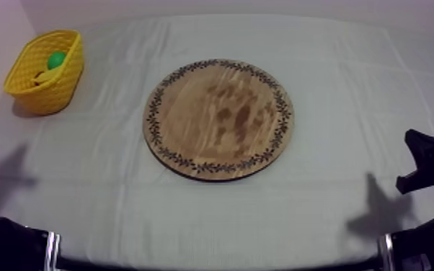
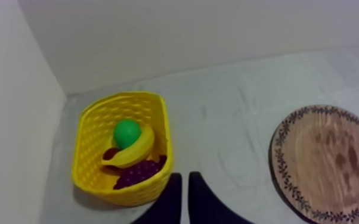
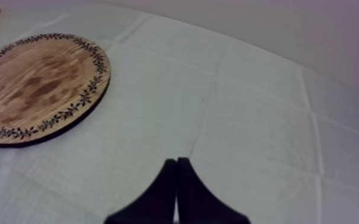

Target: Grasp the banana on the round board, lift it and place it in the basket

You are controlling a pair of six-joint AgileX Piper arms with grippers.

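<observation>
Left end effector [image 2: 185, 176] is angled down toward the worktop [image 2: 235, 113], black fingers pressed into a narrow wedge, nothing gripped. Right end effector [image 3: 176, 161] is likewise closed and empty. The banana [image 2: 132, 152] lies just ahead of the left fingertips, curved, inside the lattice-walled yellow basket [image 2: 89, 161], touching a round green fruit [image 2: 126, 132] and dark grapes [image 2: 135, 174]. The grained wooden board [image 3: 39, 83] with leaf-patterned rim lies ahead-left of the right end effector.

Board [image 1: 218, 119] at the middle of the worktop [image 1: 335, 72], basket [image 1: 45, 96] well apart to the board's left and behind it, banana [image 2: 133, 152] in the basket, on the grapes [image 2: 135, 174], touching another fruit [image 2: 126, 132]
</observation>
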